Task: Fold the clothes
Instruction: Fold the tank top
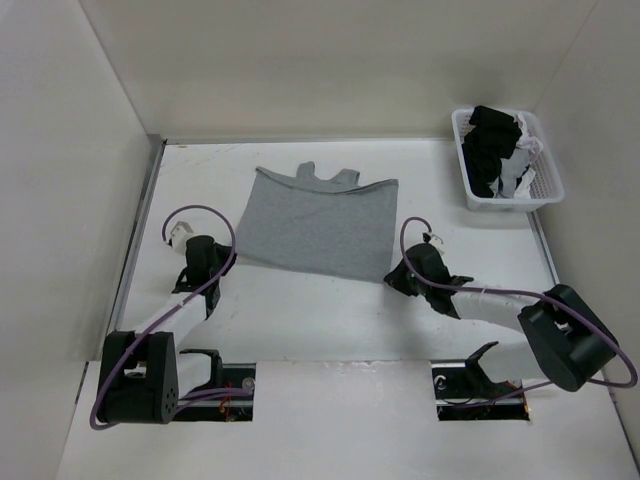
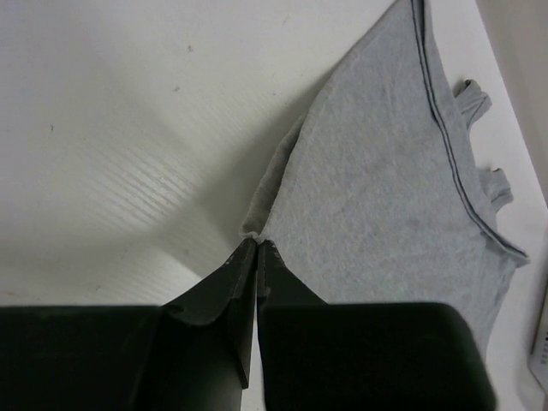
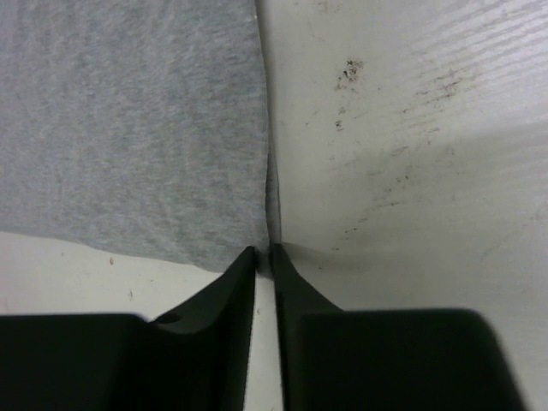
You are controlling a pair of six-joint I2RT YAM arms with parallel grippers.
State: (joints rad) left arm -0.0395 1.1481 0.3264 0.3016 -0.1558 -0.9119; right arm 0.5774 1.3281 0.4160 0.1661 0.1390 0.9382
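The clothes [image 1: 315, 225], a heather-grey tank top, lie spread flat on the white table with the straps at the far side. My left gripper [image 1: 235, 254] is at the near left hem corner. In the left wrist view the left gripper [image 2: 257, 244] is shut on that corner of the clothes [image 2: 385, 214], and the fabric rises in a small ridge from the tips. My right gripper [image 1: 392, 275] is at the near right corner. In the right wrist view the right gripper [image 3: 264, 250] has its jaws almost together, pinching the side edge of the clothes [image 3: 128, 128].
A white basket [image 1: 510, 205] with black garments [image 1: 490, 145] and white cloth stands at the far right corner. White walls close in the table on the left, back and right. Purple cables loop over both arms.
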